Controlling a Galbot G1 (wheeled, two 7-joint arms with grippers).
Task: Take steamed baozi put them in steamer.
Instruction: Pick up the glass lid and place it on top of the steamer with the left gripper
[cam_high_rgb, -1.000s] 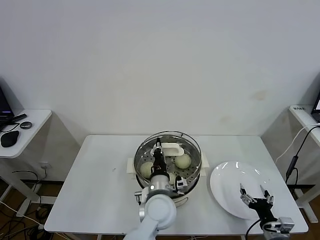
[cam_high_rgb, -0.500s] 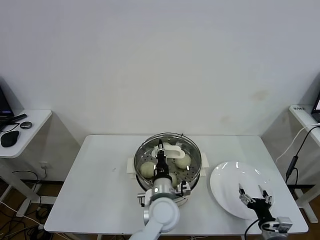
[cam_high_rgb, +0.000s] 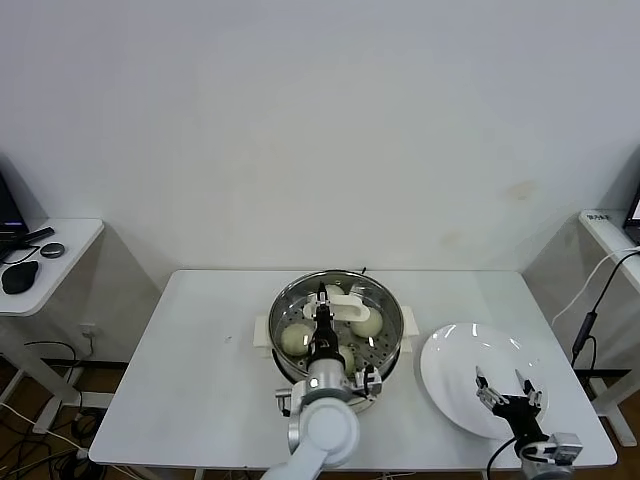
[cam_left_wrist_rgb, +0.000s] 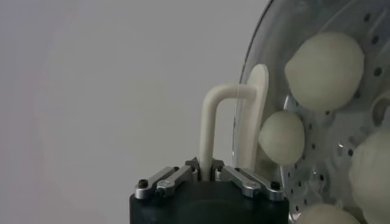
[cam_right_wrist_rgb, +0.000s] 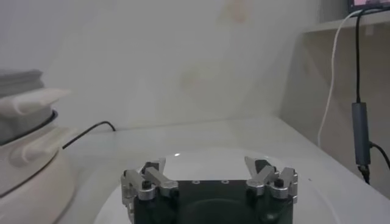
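left hand (cam_high_rgb: 323, 312) was clamped on the glass lid's handle (cam_left_wrist_rgb: 214, 125), directly over the steamer (cam_high_rgb: 385, 345) where the buns (cam_high_rgb: 292, 340) sat. right hand (cam_high_rgb: 510, 394) hung open right of the steamer, over the plate (cam_high_rgb: 470, 350).

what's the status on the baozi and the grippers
Left gripper shut on lid handle, holding glass lid over steamer. Right gripper open, idle over empty plate. Baozi in steamer. Nothing in the way.

White plate (cam_high_rgb: 470, 375) rests on white table (cam_high_rgb: 200, 370).
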